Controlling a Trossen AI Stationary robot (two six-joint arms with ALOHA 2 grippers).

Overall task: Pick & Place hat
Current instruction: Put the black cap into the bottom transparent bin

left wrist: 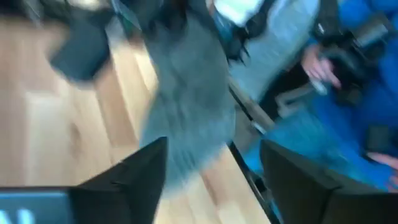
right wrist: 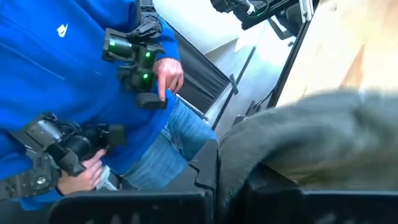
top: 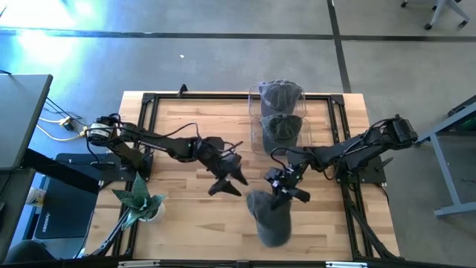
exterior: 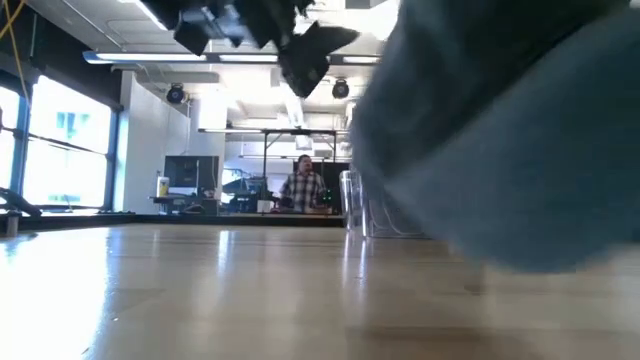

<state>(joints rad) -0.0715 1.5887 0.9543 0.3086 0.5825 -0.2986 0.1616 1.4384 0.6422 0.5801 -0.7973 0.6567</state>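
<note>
Grey hat (exterior: 510, 130) fills the upper right of the low view, so it's right up at the near edge of the counter (top: 186, 216). From above, the hat (top: 269, 217) hangs off my right end effector (top: 285, 187), which is clamped on its upper edge; the rest of it drapes down toward the front of the counter. My right wrist view shows the same grey fabric (right wrist: 311, 134) pinched between my fingers.

My left end effector (top: 227, 181) hovers just beside it, toward the middle of the counter, fingers spread apart and holding nothing. In the left wrist view the hat (left wrist: 186, 93) sits ahead of those open fingers (left wrist: 130, 180), not touching them.

At the back of the counter there are two clear bins (top: 280, 112) with one more dark hat (top: 281, 95) in each. A small potted plant (top: 141, 201) stands at the front left corner.

Past the counter edge, a person in a blue top (right wrist: 56, 68) holds controller handles. Another person (exterior: 303, 185) is far off in the room.
</note>
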